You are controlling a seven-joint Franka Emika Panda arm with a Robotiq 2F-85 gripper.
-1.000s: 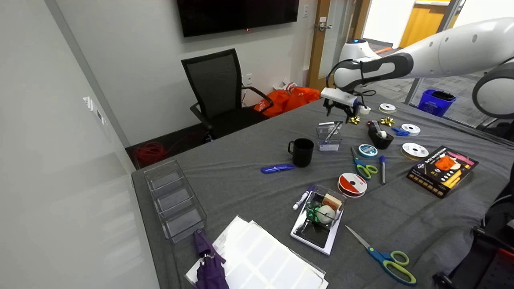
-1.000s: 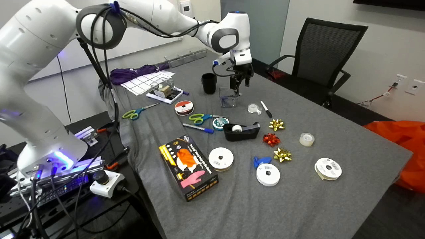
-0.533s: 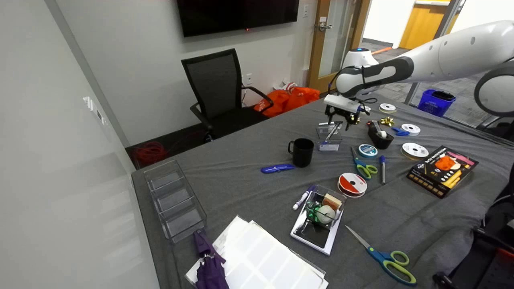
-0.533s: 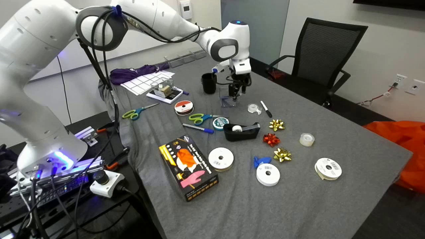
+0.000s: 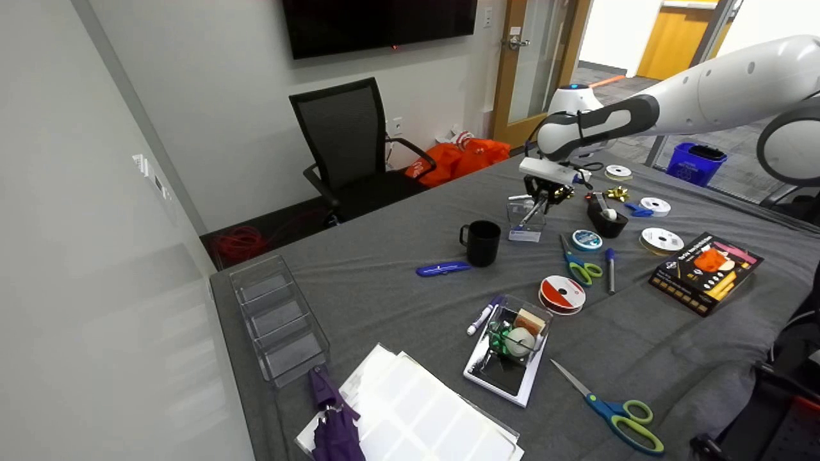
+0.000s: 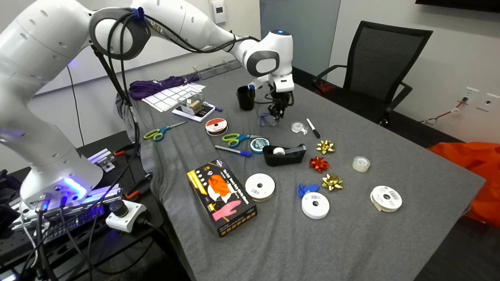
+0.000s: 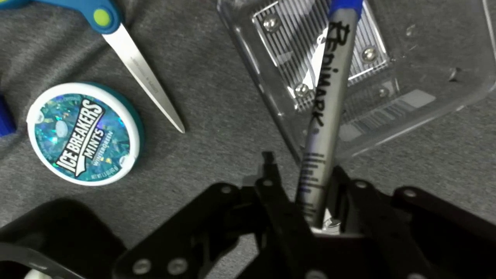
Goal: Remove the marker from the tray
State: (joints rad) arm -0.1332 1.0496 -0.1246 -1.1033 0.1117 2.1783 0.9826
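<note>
A grey marker (image 7: 329, 97) with a blue cap leans in the clear plastic tray (image 7: 252, 62), cap end down inside it. In an exterior view the same marker (image 5: 530, 215) slants up out of the tray (image 5: 525, 236) toward my gripper (image 5: 546, 195). Seen from the wrist, the marker's upper end stands between the fingers of my gripper (image 7: 304, 162). Those fingers are partly drawn together, with a visible gap between the marker and the left fingertip (image 7: 268, 161). From the other side, my gripper (image 6: 276, 114) covers much of the tray (image 6: 267, 120).
A black mug (image 5: 482, 243) stands close to the tray. Around it lie scissors (image 7: 143, 75), a mint tin (image 7: 85, 133) and a black tape dispenser (image 6: 284, 155). Another marker (image 6: 313, 128) and a clear tape roll (image 6: 298, 127) rest on the table too.
The gripper has come down to the marker's upper end, and its fingers have moved closer together around it. The tray has hardly moved.
</note>
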